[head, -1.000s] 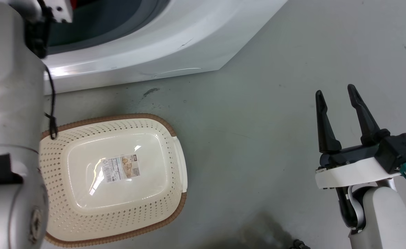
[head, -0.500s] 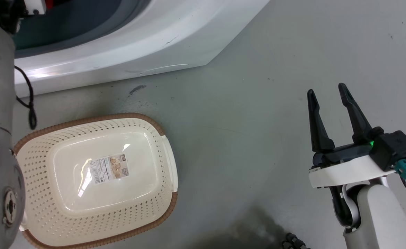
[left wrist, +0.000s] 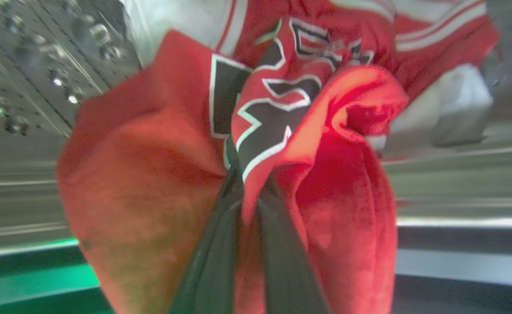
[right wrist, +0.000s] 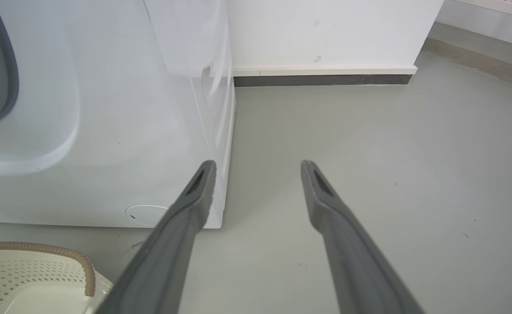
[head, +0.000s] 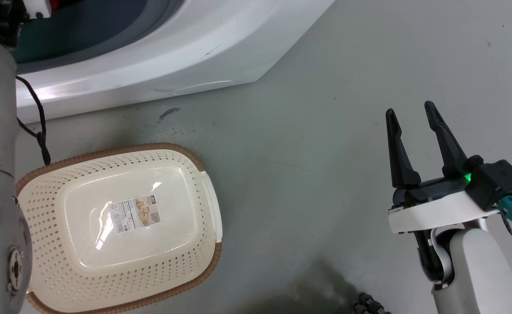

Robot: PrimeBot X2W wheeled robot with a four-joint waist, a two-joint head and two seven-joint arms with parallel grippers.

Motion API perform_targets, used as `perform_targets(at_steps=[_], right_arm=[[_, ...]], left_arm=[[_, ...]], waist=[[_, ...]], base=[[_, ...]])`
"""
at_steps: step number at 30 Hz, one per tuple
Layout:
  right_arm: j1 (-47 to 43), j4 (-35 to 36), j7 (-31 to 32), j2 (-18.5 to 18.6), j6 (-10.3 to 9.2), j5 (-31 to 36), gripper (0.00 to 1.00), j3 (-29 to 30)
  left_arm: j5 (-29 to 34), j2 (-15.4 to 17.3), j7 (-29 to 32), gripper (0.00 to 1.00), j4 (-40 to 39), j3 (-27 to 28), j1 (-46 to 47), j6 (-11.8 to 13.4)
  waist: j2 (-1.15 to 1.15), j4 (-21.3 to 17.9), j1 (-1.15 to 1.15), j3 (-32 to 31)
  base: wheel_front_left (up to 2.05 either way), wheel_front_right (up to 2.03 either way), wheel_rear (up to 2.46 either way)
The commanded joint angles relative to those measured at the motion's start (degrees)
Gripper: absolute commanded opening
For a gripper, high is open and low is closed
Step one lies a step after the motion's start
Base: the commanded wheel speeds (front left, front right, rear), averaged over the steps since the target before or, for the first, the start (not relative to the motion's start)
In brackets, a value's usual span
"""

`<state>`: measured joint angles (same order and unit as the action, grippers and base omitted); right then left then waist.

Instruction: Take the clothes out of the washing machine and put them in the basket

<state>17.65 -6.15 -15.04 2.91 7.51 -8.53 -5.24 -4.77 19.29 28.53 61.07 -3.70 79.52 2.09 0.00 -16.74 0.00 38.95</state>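
Left wrist view: left tool clamped on clothes; right tool spread apart.

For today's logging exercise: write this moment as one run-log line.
left gripper: shut on red jersey | right gripper: open, holding nothing | basket: not yet loaded

Glossy grey floor, white wall

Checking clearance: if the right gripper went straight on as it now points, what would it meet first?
The right gripper would likely pass over bare floor beside the washing machine and meet the wall; depth is unclear.
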Motion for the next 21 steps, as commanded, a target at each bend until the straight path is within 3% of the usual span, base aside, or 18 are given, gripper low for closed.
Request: perform_targets(at_steps=[1, 9, 16, 21], right_arm=[[1.01, -0.16, -0.21, -0.05, -0.04, -0.01, 1.00, 0.21], [-0.10, -0.73, -0.20, -0.04, -0.04, 1.07, 1.00, 1.16], [-3.00, -1.26, -0.21, -0.04, -0.04, 2.28, 1.00, 2.56], [-5.71, -1.71, -0.21, -0.04, -0.04, 3.10, 1.00, 3.81]], left_arm=[[-0.30, 0.10, -2.14, 0.00, -1.04, 0.02, -0.82, 0.34], [-1.26, -1.37, -21.40, 0.00, -5.30, -0.24, -5.48, -0.41], [-2.91, -3.92, -38.81, 0.00, -3.12, -0.13, -11.71, -1.28], [-4.08, -6.35, -43.40, 0.00, -2.06, 0.05, -16.69, -1.63]], waist=[[0.00, 0.18, 0.00, -0.30], [0.00, 1.98, 0.00, -4.21], [0.00, 4.21, 0.00, -11.04], [0.00, 5.78, 0.00, -15.82]], base=[[0.00, 0.00, 0.00], [0.00, 0.00, 0.00], [0.00, 0.00, 0.00], [0.00, 0.00, 0.00]])
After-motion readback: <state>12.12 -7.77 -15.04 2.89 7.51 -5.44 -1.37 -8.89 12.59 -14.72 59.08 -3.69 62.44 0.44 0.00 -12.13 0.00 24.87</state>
